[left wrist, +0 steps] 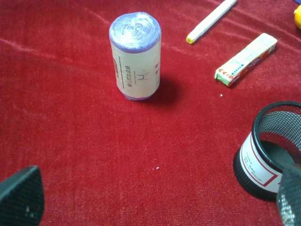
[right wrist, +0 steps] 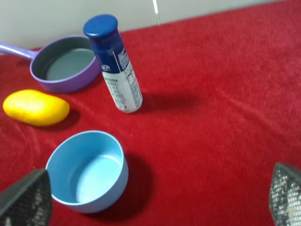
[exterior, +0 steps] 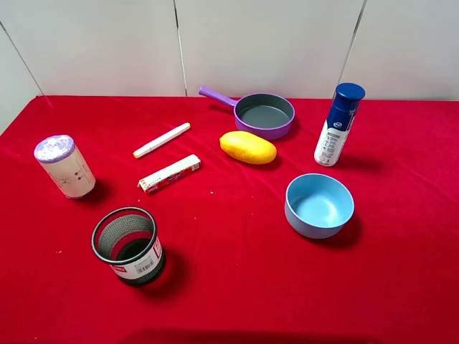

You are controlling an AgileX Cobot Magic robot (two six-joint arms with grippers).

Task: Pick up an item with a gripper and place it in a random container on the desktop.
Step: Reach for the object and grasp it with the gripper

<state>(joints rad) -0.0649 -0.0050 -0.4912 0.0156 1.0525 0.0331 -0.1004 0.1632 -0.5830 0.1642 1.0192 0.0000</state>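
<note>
1. End-effector state: the right gripper (right wrist: 155, 202) has its jaws spread wide with nothing between them. The left gripper (left wrist: 155, 197) is likewise spread and empty.
2. Item location: the bottle (exterior: 337, 129) stands on its base on the far side of the bowl (exterior: 315, 228), toward the wall (exterior: 265, 43). It is near the bowl but not touching it.
3. Tipping hazard: the bottle is tall and slim on a narrow base. If one finger strikes before the other, expect it to topple and roll. The purple pan (exterior: 265, 115) and the yellow fruit (exterior: 247, 147), also beyond the bowl, could then be struck.
4. Slip hazard: the round body looks smooth. A grip on the domed cap would probably slide, so close on the labelled section.
5. Placement hazard: the bottle is far taller than the bowl is deep. If you release it upright, it will likely lean over the rim or shove the bowl aside.
6. Surface: the desktop (exterior: 237, 272) is covered in red cloth with faint creases. A low approach may drag and bunch it.
7. Room: plain white panels stand behind the bowl's far side.
</note>
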